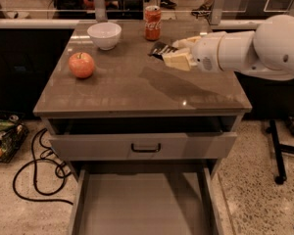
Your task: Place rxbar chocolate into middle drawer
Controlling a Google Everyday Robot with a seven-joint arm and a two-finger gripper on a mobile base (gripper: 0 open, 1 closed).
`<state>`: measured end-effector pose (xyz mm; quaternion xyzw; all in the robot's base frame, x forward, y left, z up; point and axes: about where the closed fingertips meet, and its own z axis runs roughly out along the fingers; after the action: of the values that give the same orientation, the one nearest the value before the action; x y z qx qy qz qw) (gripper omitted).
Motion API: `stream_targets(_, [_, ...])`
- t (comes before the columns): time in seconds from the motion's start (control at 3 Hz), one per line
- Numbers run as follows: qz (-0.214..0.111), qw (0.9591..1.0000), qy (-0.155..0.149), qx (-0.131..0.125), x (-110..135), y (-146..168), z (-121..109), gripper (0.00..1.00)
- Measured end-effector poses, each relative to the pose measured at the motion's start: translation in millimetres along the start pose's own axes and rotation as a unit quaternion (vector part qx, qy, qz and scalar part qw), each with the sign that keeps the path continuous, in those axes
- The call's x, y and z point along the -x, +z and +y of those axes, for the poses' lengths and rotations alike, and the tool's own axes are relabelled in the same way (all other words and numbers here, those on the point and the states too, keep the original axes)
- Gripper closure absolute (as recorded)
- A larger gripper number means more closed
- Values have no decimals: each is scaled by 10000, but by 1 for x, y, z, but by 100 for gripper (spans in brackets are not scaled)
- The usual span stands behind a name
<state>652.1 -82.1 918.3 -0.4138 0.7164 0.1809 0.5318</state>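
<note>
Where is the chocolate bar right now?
Camera view: the chocolate bar is gripped in the pincer over the countertop, in front of and slightly right of the soda can.

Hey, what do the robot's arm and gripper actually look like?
The arm is smooth and white, built of fat rounded segments. The gripper, over the back of the table and shut on the rxbar chocolate, has stubby cream-yellow fingers. No cables show.
</note>
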Motion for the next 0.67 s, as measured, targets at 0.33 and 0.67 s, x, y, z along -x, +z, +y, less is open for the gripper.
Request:
stream_targets(0.33, [262, 9996, -62, 85, -35, -44, 22, 100])
stream_targets(0.67, [388, 9987, -66, 337, -77, -77, 45, 100])
